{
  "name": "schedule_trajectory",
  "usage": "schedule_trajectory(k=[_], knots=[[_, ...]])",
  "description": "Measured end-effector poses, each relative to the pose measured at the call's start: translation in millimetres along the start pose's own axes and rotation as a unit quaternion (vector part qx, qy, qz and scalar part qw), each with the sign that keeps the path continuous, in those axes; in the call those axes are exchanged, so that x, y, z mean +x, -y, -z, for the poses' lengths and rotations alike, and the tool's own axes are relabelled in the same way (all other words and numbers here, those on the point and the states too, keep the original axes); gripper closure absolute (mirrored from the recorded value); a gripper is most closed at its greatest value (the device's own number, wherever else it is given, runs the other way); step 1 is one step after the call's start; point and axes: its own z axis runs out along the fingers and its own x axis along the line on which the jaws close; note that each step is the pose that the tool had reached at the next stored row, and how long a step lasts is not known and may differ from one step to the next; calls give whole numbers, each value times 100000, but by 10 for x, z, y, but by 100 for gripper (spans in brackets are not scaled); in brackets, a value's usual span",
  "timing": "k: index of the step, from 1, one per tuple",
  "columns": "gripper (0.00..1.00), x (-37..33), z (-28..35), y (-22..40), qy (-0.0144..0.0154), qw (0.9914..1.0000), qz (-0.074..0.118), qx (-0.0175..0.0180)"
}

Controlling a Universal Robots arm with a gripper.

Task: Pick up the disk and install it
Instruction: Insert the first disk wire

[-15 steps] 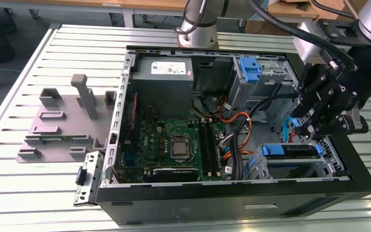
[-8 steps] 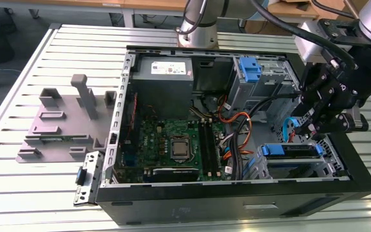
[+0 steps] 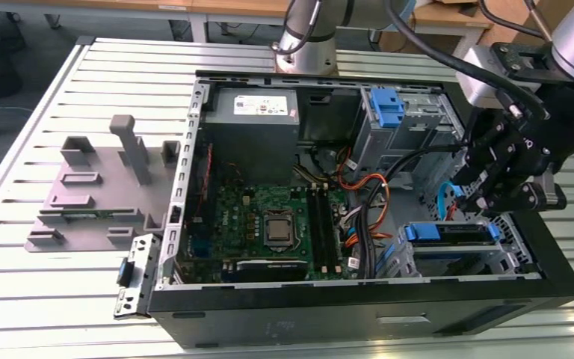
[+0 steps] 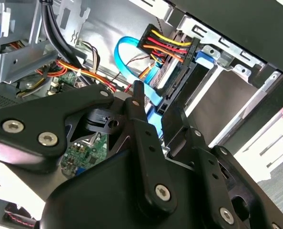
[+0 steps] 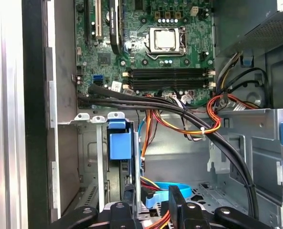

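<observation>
**Gripper above drive cage; disk in cage of an open computer case.**

Nearest: gripper (image 5: 153, 199), its fingers (image 5: 178, 202) apart and clamping nothing, hanging among loose cables just above the cage. A blue flat cable (image 5: 160, 187) and a bundle of coloured wires (image 4: 165, 44) run through the gap between the fingers. Just beside the gripper: the disk (image 3: 451, 233), on edge in the drive cage (image 3: 466, 262) at a corner of the case, blue frame uppermost. Whether it is fully seated cannot be told. Further in: motherboard (image 3: 272, 224), bare blue bracket (image 3: 387, 108), power supply (image 3: 255, 108). Beyond the case: grey fixture (image 3: 98, 187) on the slatted table (image 3: 28, 299). Hazard, as judged: a finger catching the flat cable or the wires could drag a plug loose or tilt the disk in its slot.
</observation>
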Motion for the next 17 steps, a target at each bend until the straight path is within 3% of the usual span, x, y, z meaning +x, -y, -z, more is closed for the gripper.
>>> schedule_trajectory(k=[5,11,17], knots=[[58,36,-39,3,-28,100000,0,3],[58,45,-57,4,-464,99999,-8,25],[58,45,-59,5,-474,99999,-7,25]])
